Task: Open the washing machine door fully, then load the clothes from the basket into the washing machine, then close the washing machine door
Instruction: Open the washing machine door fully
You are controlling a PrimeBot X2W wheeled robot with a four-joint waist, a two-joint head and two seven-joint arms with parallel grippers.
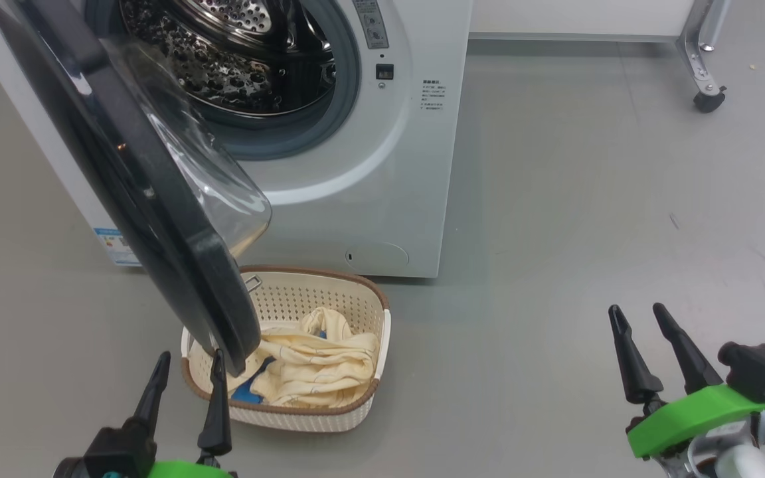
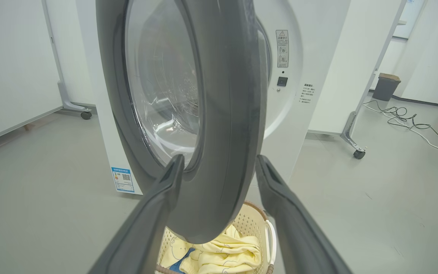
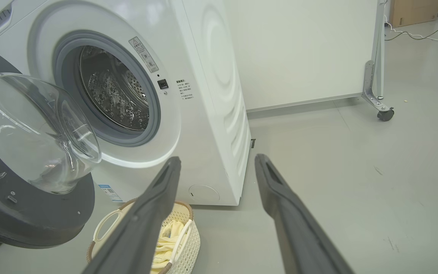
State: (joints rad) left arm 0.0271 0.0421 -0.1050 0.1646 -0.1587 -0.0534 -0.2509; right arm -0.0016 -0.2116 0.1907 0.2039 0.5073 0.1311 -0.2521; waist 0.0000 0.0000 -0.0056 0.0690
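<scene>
- Left hand [image 1: 191, 355]: two long dark fingers spread wide, holding nothing. In its wrist view the fingers stand either side of the bottom edge of the large round black-rimmed door [image 1: 157, 199]. Whether they touch the rim cannot be told.
- Right hand [image 1: 636, 309]: fingers likewise apart and empty, high over the grey floor [image 1: 555, 232], well apart from the work.
- The door hangs swung out from the big white front-loading washer [image 1: 382, 172], its clear glass bowl [image 1: 230, 186] facing the steel perforated drum [image 1: 236, 60]. The mouth is exposed, but the door is not laid right back.
- Small cream-white perforated basket [image 1: 329, 415] sits on the floor just before the washer, partly under the door's lower rim. Pale cream-yellow clothes [image 1: 316, 365] with blue patches lie heaped inside.
- Judged step: opening the door, unfinished. Loading not begun.
- Next move, as judged: the left hand presses the rim further round on its hinge, toward the robot's left, until it clears the basket. A sideways push should do, with no clamp. Then a hand can drop to the clothes.
</scene>
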